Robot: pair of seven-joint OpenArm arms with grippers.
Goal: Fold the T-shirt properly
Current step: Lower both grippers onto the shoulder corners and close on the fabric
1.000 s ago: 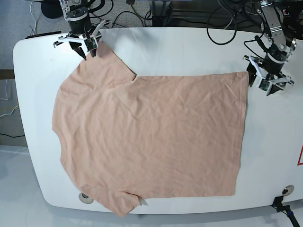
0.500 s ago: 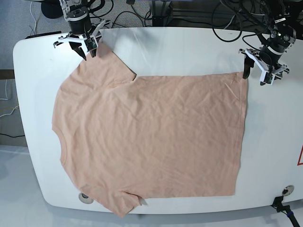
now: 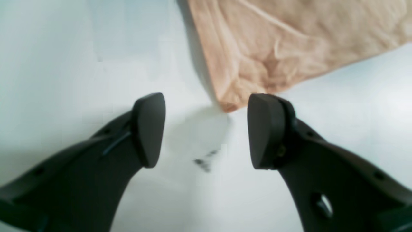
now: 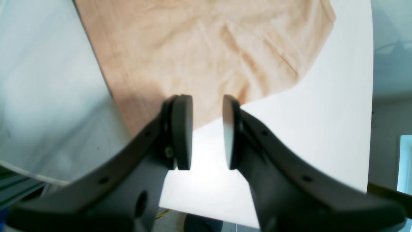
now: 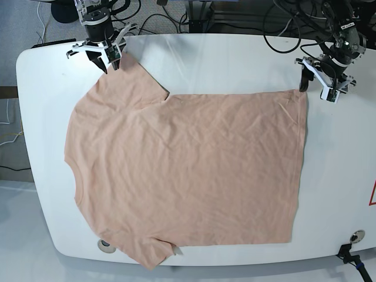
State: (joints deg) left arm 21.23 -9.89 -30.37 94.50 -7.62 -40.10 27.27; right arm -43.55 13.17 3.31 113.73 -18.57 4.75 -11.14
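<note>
1. The pale peach cotton T-shirt [image 5: 188, 170] lies spread flat on the white rounded table [image 5: 235, 59].
2. Black cables [image 5: 276, 26] trail behind the table's far edge.
3. The left gripper [image 3: 206, 129] gapes empty just off a hem corner.
4. The right gripper [image 4: 207, 130], jaws parted, holds nothing beside the sleeve.

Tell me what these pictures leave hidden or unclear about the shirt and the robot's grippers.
- T-shirt underside: hidden in every view, since it lies flat on the table.
- Lower sleeve tip: base view, hangs past the table edge.
- Left gripper: left wrist view is blurred; its height above the shirt corner is unclear.
- Right gripper: height above the sleeve edge is unclear.
</note>
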